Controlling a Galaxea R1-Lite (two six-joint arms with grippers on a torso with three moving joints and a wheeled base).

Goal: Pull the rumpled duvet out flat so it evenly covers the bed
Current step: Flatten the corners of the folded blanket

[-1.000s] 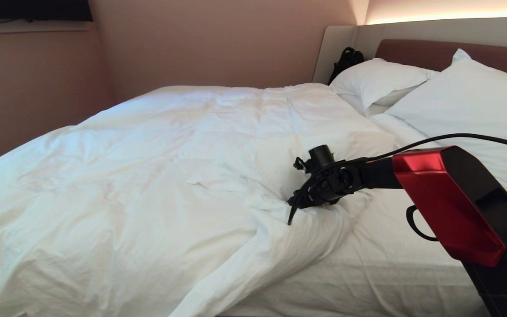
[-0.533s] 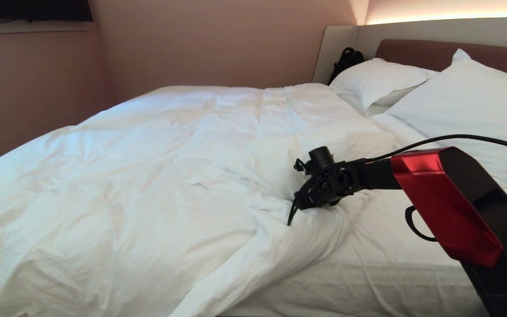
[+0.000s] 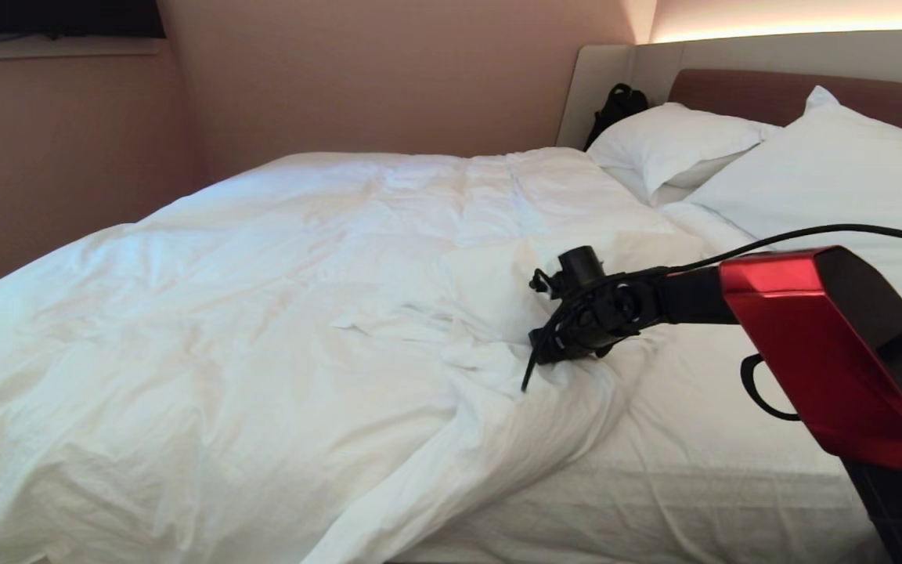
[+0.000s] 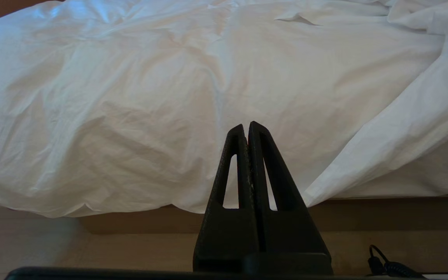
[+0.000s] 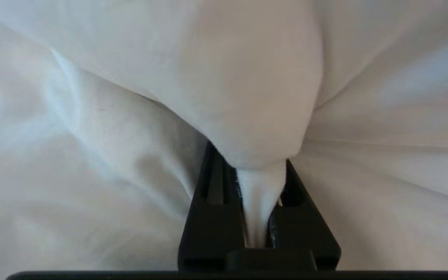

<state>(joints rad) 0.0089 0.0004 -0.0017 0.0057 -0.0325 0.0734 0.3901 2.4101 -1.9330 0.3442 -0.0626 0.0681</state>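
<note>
**Right gripper pinches the duvet**

While our left gripper (image 4: 248, 130) hangs pressed shut by the bed's (image 4: 383, 212) near edge, our right gripper (image 5: 261, 194) clamps a fold of the duvet (image 3: 279, 298). That duvet lies rumpled across the left of the bed, seemingly leaving sheet (image 3: 701, 470) bare below the pillows (image 3: 835, 180).

No legible txt, labels, brands or nos. anywhere.
</note>
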